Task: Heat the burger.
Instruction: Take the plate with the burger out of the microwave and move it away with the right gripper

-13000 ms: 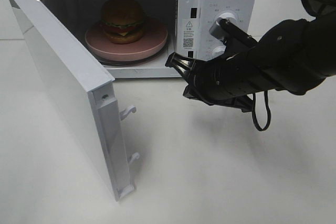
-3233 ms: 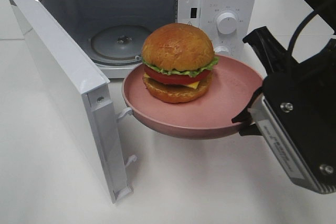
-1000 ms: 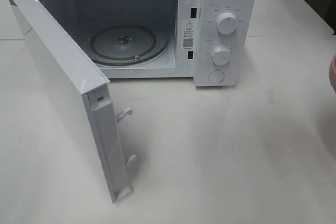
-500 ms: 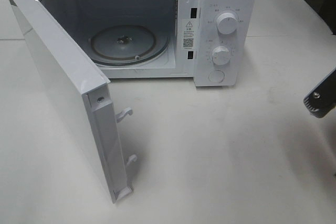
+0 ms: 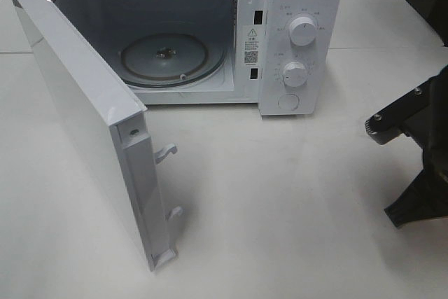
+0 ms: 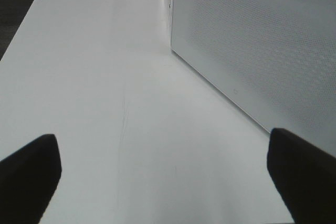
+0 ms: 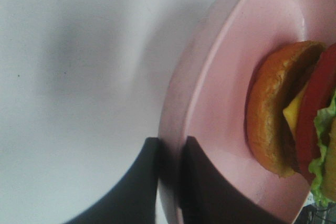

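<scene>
Burger [image 7: 286, 121]: You see it only in the right wrist view, sitting on the pink plate [image 7: 210, 93]. It is off the edge of the exterior high view, away to the right of the microwave [image 5: 294, 26].

Right pincer [image 7: 169, 153]: It is pinched narrow on the plate's rim, one finger above and one below. The whole load hangs from that single edge hold.

Left pincer [image 6: 163, 174]: Its jaws stand wide with nothing between them, high over the table [image 6: 105, 77] beside the outer face of the microwave door [image 6: 252, 51].

Microwave cavity: The door [image 5: 77, 110] stands swung out, and the glass turntable [image 5: 164, 57] is bare.

Risk, tilt: A rim grip gives you little hold against rotation. If the plate sags or rolls in the fingers, the tall burger can slide or topple off.

Risk, slip: The plate looks smooth and glossy. You would likely lose it with any jerk or fast swing, since so little of the rim is caught.

Risk, set-down: The plate is still held clear of the table. If you release while it hangs above the surface, it drops and the burger layers may scatter.

Risk, door: The door's latch hooks [image 5: 168, 150] jut into the space in front of the oven. A low pass by the right arm [image 5: 420, 152] could snag them.
</scene>
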Robot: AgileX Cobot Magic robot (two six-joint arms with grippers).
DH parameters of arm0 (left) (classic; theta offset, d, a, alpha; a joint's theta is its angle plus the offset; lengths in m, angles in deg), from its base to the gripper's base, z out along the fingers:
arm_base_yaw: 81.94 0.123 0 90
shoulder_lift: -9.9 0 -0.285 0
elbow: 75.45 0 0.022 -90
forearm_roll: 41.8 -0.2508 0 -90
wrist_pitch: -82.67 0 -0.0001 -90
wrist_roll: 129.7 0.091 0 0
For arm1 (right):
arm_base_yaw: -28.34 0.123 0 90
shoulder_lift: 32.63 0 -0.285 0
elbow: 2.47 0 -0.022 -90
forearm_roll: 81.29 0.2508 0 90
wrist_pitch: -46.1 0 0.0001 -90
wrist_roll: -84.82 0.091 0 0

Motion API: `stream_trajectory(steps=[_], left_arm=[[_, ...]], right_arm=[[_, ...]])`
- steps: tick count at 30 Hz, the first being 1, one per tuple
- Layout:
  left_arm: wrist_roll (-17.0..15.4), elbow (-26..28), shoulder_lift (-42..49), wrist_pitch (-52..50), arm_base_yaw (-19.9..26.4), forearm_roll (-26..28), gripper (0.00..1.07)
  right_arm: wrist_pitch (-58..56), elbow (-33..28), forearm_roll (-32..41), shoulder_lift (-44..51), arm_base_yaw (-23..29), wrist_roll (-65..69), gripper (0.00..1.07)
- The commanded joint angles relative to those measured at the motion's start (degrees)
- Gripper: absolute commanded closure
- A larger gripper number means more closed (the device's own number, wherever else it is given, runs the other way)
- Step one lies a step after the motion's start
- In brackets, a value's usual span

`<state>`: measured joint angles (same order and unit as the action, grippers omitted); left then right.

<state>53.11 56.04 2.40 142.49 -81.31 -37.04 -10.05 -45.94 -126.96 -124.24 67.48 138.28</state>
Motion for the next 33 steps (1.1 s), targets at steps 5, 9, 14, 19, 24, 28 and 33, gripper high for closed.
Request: stream_trajectory(steps=[5, 9, 14, 19, 24, 28, 33], left_arm=[[0.00, -0.17, 1.32, -0.52, 0.23, 0.23, 0.07], [0.00, -0.17, 1.32, -0.52, 0.23, 0.23, 0.07], [0.00, -0.17, 1.32, -0.52, 0.23, 0.23, 0.07], [0.00, -0.17, 1.32, -0.52, 0.23, 0.23, 0.07], [0.00, -0.17, 1.32, -0.52, 0.23, 0.23, 0.07], [0.00, -0.17, 1.32, -0.52, 0.23, 0.23, 0.07], [0.00, -0.17, 1.32, -0.52, 0.23, 0.23, 0.07]], right_arm=[[-0.63, 2.81, -3.78, -7.22, 0.00, 4.81, 1.07], [2.12, 3.55, -3.84, -10.37, 0.00, 6.88, 1.07], [3.72, 3.61, -4.24, -14.21, 0.00, 10.08, 1.07], [4.01, 3.61, -6.93, -17.13, 0.00, 14.61, 1.06], [4.07, 3.61, -9.28, -19.14, 0.00, 17.70, 1.03], [4.93, 3.61, -9.51, -19.54, 0.00, 18.56, 0.96], [4.58, 3.61, -7.51, -19.48, 0.00, 16.56, 0.80]])
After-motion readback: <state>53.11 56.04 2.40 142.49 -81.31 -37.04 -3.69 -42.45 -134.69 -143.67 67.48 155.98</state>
